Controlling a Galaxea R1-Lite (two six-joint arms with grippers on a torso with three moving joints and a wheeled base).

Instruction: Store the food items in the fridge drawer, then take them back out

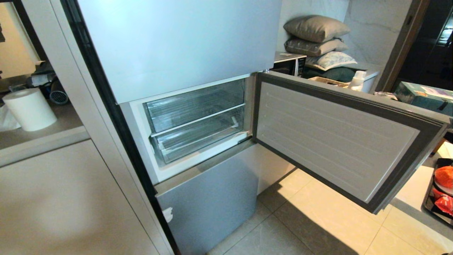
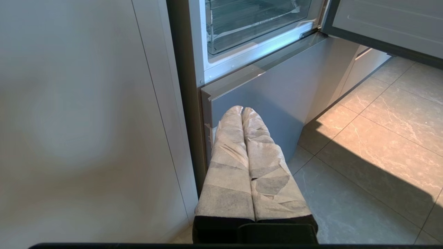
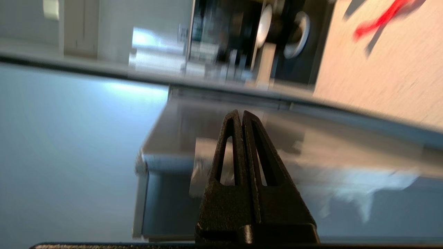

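fridge middle door (image 1: 339, 141) swung open, two clear drawers inside, both pushed in; the lower fridge drawer (image 1: 198, 140) looks bare. left gripper (image 2: 242, 111) with taped fingers pressed together, parked low by the bottom door panel (image 2: 277, 103), drawer above and beyond its tips. right gripper (image 3: 240, 114) closed on nothing (view blurred). red food items (image 1: 444, 191) on a dark tray (image 1: 428, 198) at far right, well apart from both.

Silver-blue fridge door panels (image 1: 177, 42), clear ribbed fridge drawer (image 1: 198, 140) behind a white frame, open door's white ridged liner (image 1: 332, 141) edged in grey, beige floor tiles (image 1: 318, 216), orange-red food items (image 1: 444, 187) on a black tray (image 1: 426, 203), white paper roll (image 1: 30, 109), grey pillows (image 1: 315, 35)
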